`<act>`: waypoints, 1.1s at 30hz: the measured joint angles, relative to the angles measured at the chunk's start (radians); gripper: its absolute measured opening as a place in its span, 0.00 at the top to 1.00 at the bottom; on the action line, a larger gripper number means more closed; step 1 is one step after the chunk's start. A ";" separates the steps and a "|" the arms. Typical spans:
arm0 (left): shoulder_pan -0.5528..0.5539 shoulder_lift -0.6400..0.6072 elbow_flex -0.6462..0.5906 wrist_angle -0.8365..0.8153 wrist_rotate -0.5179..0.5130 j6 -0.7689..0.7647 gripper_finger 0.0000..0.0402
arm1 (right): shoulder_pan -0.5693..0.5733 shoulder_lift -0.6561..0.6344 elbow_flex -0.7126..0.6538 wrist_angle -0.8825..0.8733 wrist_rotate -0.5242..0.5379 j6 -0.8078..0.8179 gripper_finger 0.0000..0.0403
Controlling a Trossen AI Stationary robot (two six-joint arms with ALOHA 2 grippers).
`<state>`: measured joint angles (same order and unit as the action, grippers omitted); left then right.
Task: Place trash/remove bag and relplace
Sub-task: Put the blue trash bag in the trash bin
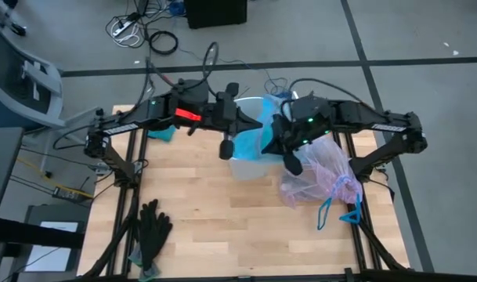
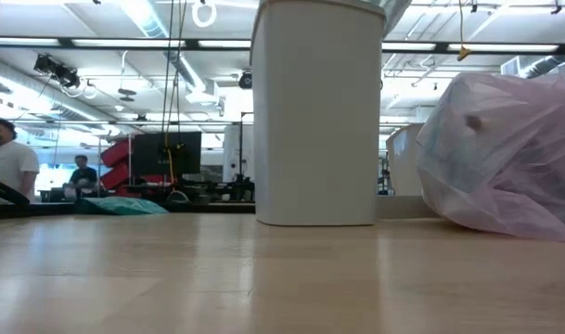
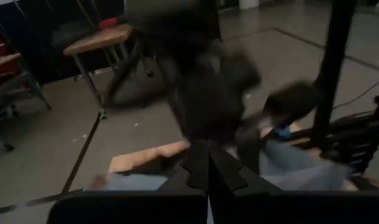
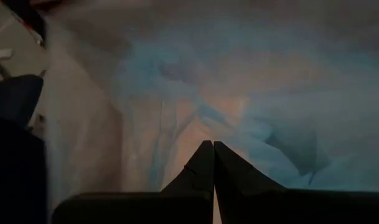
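From above, going left to right: a pair of black gloves [image 1: 152, 229] lies on the wooden counter [image 1: 222, 227] at about 7 o'clock from the white bin [image 1: 250, 160], well apart from it. A teal scrap [image 1: 164, 134] sits at the counter's far left, under the left arm. The left tool [image 1: 227, 146] hangs over the bin's 9 o'clock rim; the right tool [image 1: 291, 163] hangs at the bin's 3 o'clock side, between the bin and the bag [image 1: 320, 176]. A light-blue plastic bag [image 1: 261, 129] lines the bin's mouth, showing between the two arms. The bag, pale pink-lavender and bulging, lies on the counter just beside the bin at 3 o'clock, its blue drawstring ties [image 1: 338, 210] trailing toward 5 o'clock.

The table-height view shows neither arm; it gives the bin [image 2: 317, 111] standing upright, with the bag [image 2: 505, 158] slumped at 3 o'clock of it. The two do not touch there. People stand far back in the room at 9 o'clock.

The left wrist view alone shows its tool [image 3: 208, 168] with the fingers pressed together on the light-blue film, the other arm blurred beyond. The right wrist view shows its tool [image 4: 208, 163] likewise pressed together, with light-blue film [image 4: 239, 81] filling the picture ahead; whether the tips pinch that film cannot be told.
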<state>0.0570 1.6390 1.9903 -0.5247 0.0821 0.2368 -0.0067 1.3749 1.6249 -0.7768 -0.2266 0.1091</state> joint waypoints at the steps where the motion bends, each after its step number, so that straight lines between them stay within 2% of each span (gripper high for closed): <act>1: 0.001 0.003 0.000 -0.002 -0.007 0.006 1.00 | 0.000 -0.014 0.000 -0.004 0.002 0.002 1.00; 6: 0.001 0.006 -0.003 0.006 -0.009 0.015 1.00 | 0.000 -0.096 0.000 -0.011 0.063 0.003 1.00; 11: 0.001 0.007 -0.001 0.022 -0.008 0.021 1.00 | -0.020 -0.139 0.000 -0.048 0.248 0.002 1.00; 17: 0.001 0.005 -0.002 0.090 0.009 0.021 1.00 | -0.128 -0.072 0.000 -0.064 0.258 -0.046 1.00; 20: 0.001 0.015 -0.002 0.080 0.012 0.021 1.00 | -0.185 -0.025 0.000 0.005 0.258 -0.102 1.00; 23: 0.002 0.023 -0.003 0.072 0.027 0.026 1.00 | -0.239 0.008 0.000 0.121 0.204 -0.157 1.00; 27: 0.002 0.028 -0.003 0.040 0.011 0.071 1.00 | -0.288 0.019 0.000 0.326 -0.001 -0.181 1.00; 30: 0.002 0.029 -0.003 -0.008 -0.074 0.074 1.00 | -0.310 0.025 0.003 0.399 -0.148 -0.123 1.00; 33: 0.005 0.027 -0.003 -0.084 -0.173 0.074 1.00 | -0.315 0.030 0.002 0.366 -0.174 -0.105 1.00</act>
<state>0.0622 1.6660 1.9877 -0.6085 -0.0913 0.3113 -0.3218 1.4048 1.6264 -0.4109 -0.4010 0.0036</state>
